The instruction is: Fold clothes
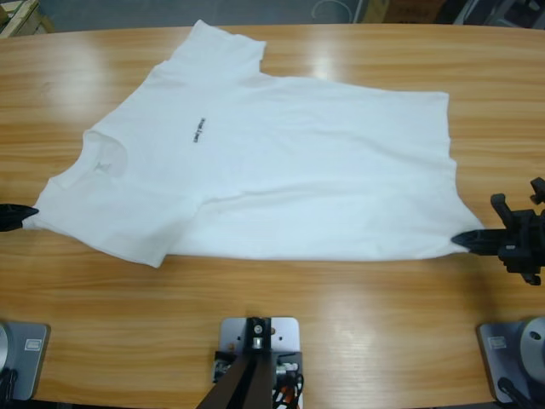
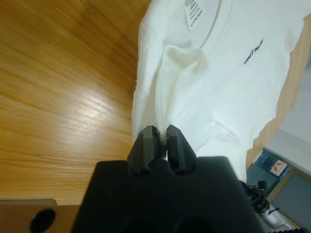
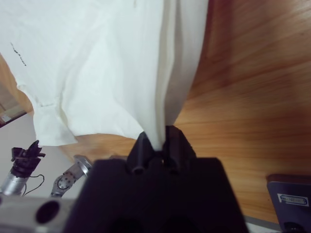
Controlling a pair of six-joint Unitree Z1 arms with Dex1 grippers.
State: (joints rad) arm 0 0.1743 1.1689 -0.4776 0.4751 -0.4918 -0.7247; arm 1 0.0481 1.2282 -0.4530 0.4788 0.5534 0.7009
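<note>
Both jaws pinching T-shirt (image 1: 281, 170), opp. edges

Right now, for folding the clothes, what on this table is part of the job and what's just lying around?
Part of the job:
- white T-shirt, spread flat
- left gripper, shut on the shoulder edge by the collar
- right gripper, shut on the bottom corner

Just there:
- wooden table
- nothing else loose on it that I can see

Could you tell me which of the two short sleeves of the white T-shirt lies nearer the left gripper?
The sleeve at the near table edge, beside the left gripper clamped on the white cotton T-shirt; the other sleeve points toward the far edge.
</note>
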